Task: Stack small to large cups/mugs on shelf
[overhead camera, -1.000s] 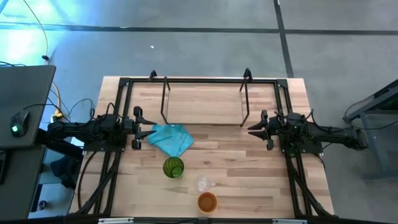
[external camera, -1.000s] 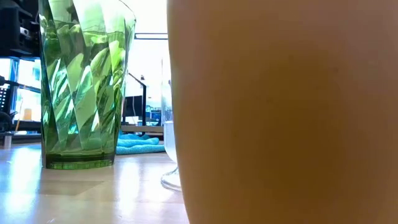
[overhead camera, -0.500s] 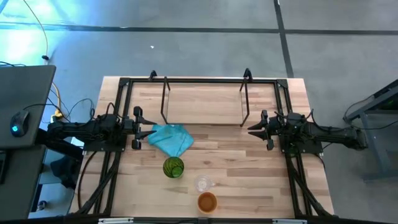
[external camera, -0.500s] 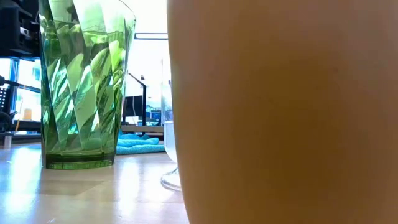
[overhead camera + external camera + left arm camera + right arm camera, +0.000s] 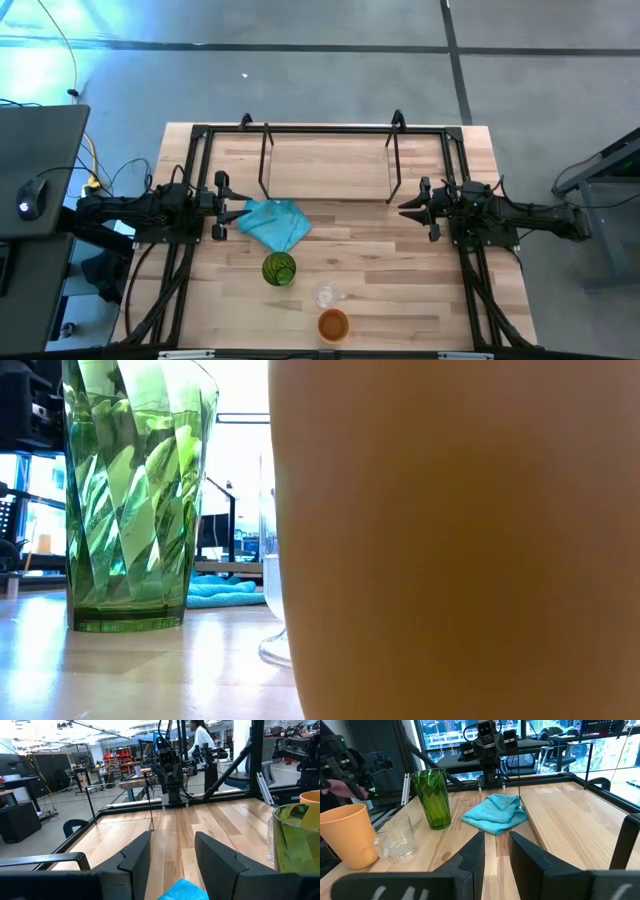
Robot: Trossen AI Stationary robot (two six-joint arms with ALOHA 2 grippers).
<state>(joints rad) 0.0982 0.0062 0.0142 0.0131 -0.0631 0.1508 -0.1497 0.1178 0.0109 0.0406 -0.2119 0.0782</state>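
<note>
Currently, from left to right:
Left claw [image 5: 222, 207]: held well above the left side of the surface [image 5: 420, 290], just beside the teal cloth; its fingers [image 5: 135, 857] are spread apart with nothing between them.
Teal cloth [image 5: 274, 222]: crumpled on the surface in front of the shelf's left leg, between the left claw and the green cup.
Green cup [image 5: 279, 269]: tall faceted translucent tumbler, upright on the surface, just toward the front edge from the cloth; it stands apart from the other two cups.
Shelf [image 5: 328, 160]: low rack with a light wooden board and thin black legs, at the rear middle of the surface; nothing rests on its board.
Clear cup [image 5: 327, 295]: small transparent mug with a handle, upright, between the green cup and the orange cup and just beside the orange one; whether they touch cannot be told.
Orange cup [image 5: 333, 325]: upright near the front edge of the surface, filling most of the low view.
Right claw [image 5: 412, 208]: held well above the right side of the surface, near the shelf's right leg and well apart from the cups; its fingers [image 5: 472, 852] stand parted, holding nothing.
Person [image 5: 201, 740]: stands in the room beyond the surface, seen past the right arm in the left wrist view.
</note>
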